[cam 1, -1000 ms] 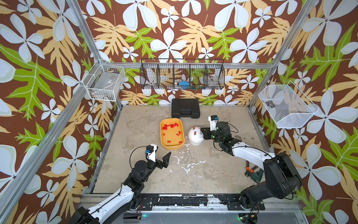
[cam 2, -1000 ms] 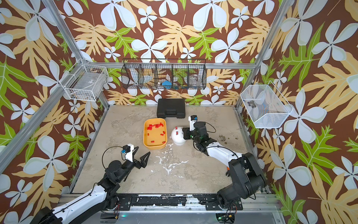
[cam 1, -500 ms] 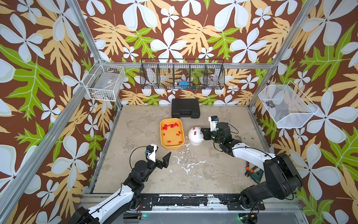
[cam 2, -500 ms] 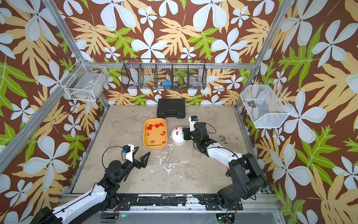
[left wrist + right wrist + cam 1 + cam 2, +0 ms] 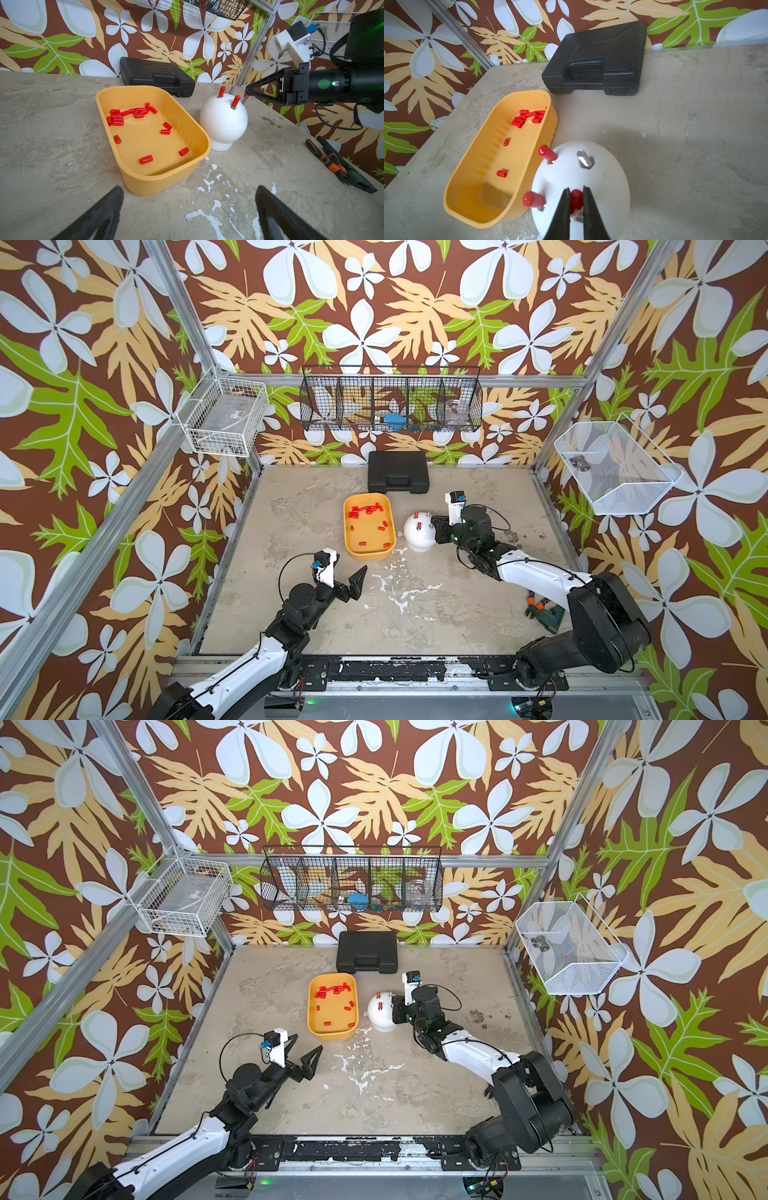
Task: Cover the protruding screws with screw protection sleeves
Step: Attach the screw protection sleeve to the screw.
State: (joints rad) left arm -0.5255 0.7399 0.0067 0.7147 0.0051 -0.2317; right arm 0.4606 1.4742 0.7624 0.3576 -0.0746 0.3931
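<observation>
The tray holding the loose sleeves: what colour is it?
The tray is yellow-orange, clearest in the left wrist view.

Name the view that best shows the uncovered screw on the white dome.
Right wrist view: the bare screw is close, sharp, unblocked. The left wrist view shows it small; in both top views it is too tiny to tell.

No legible wording anywhere in the workcell. Closest to it, an embossed nameplate moulded into the lid of the black plastic tool case against the back wall, letters too soft to make out in the right wrist view and no clearer in the left wrist view. Also a small line of dark print on the white camera mount of the right arm, seen in a top view, far too small to read.
</observation>
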